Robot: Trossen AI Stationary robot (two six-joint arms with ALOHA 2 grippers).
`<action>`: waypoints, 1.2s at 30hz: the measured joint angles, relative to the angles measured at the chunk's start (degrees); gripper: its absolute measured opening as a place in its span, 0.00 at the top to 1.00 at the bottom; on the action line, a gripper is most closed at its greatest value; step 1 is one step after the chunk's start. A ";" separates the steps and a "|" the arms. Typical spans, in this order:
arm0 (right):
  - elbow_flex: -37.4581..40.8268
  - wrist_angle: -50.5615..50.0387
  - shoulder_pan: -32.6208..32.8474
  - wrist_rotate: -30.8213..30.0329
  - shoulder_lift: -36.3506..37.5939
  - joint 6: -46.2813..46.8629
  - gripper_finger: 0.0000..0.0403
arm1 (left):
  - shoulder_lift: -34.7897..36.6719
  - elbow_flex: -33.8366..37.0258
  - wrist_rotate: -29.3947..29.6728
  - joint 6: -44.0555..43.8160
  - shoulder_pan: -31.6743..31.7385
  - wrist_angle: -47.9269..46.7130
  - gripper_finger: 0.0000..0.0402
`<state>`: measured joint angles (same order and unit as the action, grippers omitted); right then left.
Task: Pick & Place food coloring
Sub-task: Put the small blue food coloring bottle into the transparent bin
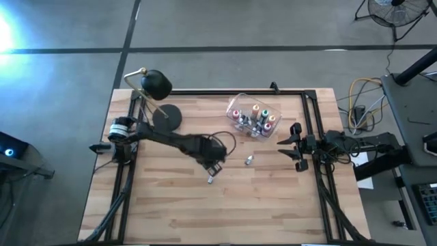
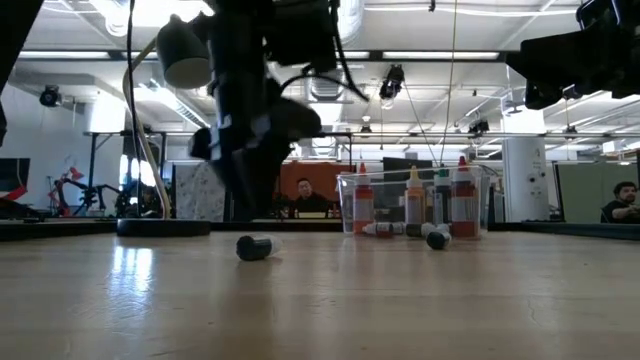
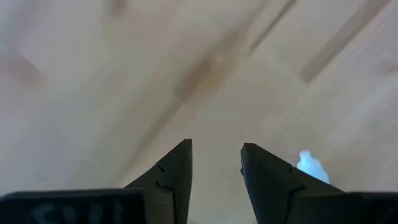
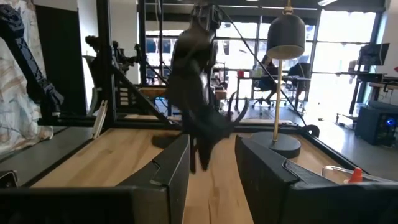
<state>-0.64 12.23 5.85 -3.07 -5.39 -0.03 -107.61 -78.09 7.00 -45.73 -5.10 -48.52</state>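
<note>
Over the middle of the tabletop, the left tool hangs above a loose food coloring bottle.
Its jaws stand apart with only bare wood between them in the left wrist view, so it holds nothing. A second loose bottle lies nearer the clear tub, where most of the bottles already stand upright. The right tool waits at the tabletop's right edge, jaws parted and empty. This looks like the reach-and-grasp step: the next move probably calls for lowering the left tool squarely over the lying bottle, closing on its body, then carrying it to the tub. A small bottle lying on its side may roll away from the jaws.
</note>
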 joint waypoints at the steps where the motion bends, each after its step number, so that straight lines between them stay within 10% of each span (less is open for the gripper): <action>1: 0.00 0.00 0.01 0.00 0.01 0.00 0.70 | 0.00 1.51 -0.88 -2.08 -0.69 1.56 0.72; 23: 0.02 0.00 0.00 0.00 0.00 0.00 0.69 | -0.02 5.14 -4.83 -11.70 -7.62 17.03 0.72; 32: 0.00 0.00 0.01 0.01 0.00 0.00 0.69 | -0.02 5.16 -2.51 6.84 -7.74 17.32 0.72; 36: 0.00 0.00 0.00 0.00 0.00 0.00 0.70 | 0.20 5.16 -2.64 29.81 -8.45 17.45 0.72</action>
<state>-0.64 12.23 5.85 -3.07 -5.39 -0.03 -107.42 -72.93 4.36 -15.92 -13.55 -31.07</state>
